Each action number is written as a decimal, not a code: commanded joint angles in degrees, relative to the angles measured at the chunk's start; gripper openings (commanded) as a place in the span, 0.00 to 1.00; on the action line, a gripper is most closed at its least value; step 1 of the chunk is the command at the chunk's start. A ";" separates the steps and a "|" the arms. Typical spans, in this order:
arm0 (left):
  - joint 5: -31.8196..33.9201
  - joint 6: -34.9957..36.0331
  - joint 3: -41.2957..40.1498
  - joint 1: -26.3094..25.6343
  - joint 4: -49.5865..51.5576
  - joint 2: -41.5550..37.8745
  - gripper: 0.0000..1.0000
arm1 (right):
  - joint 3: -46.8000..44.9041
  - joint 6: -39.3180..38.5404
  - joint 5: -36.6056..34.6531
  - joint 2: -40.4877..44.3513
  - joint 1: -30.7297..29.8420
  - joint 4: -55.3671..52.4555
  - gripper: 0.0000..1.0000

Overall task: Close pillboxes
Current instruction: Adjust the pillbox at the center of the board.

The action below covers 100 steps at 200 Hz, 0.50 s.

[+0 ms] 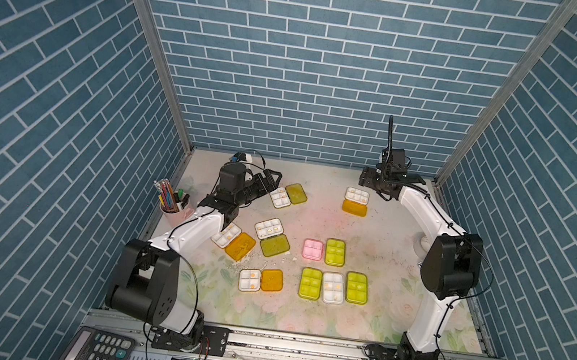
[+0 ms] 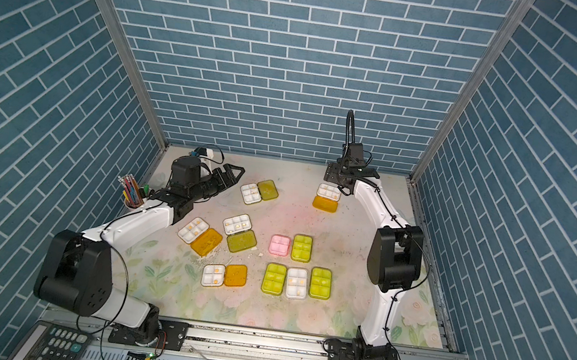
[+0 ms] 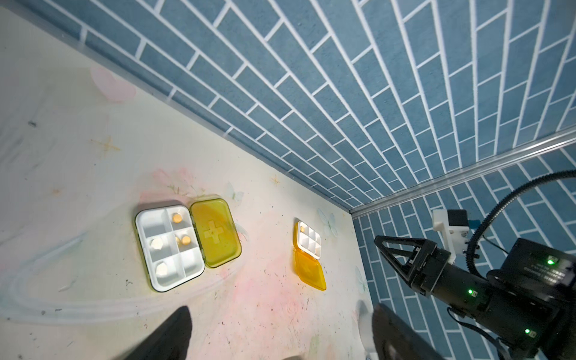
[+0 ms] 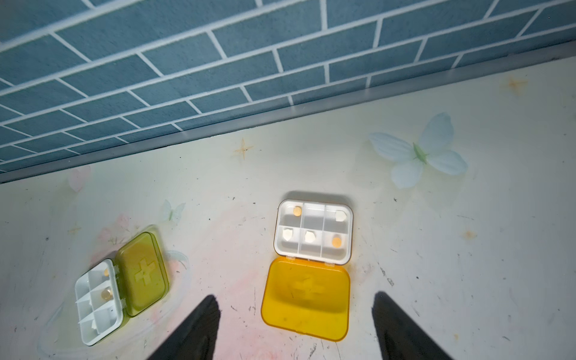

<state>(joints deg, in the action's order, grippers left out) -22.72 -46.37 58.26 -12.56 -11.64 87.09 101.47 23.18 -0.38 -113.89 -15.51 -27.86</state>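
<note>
Ten pillboxes (image 1: 333, 288) lie spread over the floral bench (image 1: 376, 245), five shut and five open.

The shut ones sit toward the front right. A pink-lidded pillbox (image 1: 312, 249) lies just beside a green-lidded shut pillbox (image 1: 335, 252). Nearer the front is a row of three (image 2: 296, 282), side by side: green, clear, green.

Each open one has its lid laid flat beside a white tray:
- The far orange-lidded pillbox (image 4: 313, 232) is near the back wall (image 4: 187, 78). Pills lie in five of its six compartments.
- The far green-lidded pillbox (image 3: 170, 246) is off to its left.
- The middle green-lidded pillbox (image 1: 268, 228) is further forward.
- An orange-lidded pillbox (image 1: 240, 245) lies partly under the left arm.
- The front orange-lidded pillbox (image 1: 250, 280) is nearest the front.

The right tool (image 4: 295, 294) hangs over the far orange-lidded pillbox. Its fingers are spread wide, and in the right wrist view one shows on each side of the flat lid. It has hold of nothing.

The left tool (image 3: 282, 307) is also spread wide and empty. In both top views it is near the far green-lidded pillbox, on that box's left and apart from it.

A pink cup (image 1: 171, 207) of pens stands at the bench's left edge. A black calculator (image 1: 101, 351) lies in front of the rail.
</note>
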 commanded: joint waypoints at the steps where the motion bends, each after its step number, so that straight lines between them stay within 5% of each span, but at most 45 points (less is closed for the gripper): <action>1: -5.79 -0.14 2.47 0.87 2.17 2.81 0.94 | 2.26 2.42 5.04 -2.91 2.56 -2.40 0.80; 100: -12.76 -4.73 3.09 -0.25 -2.23 8.02 1.00 | 8.52 6.57 13.63 -15.30 7.77 -0.97 0.83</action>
<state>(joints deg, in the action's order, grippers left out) -32.86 -50.54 59.66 -12.14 -12.16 94.08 107.28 27.73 9.76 -125.54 -8.29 -28.67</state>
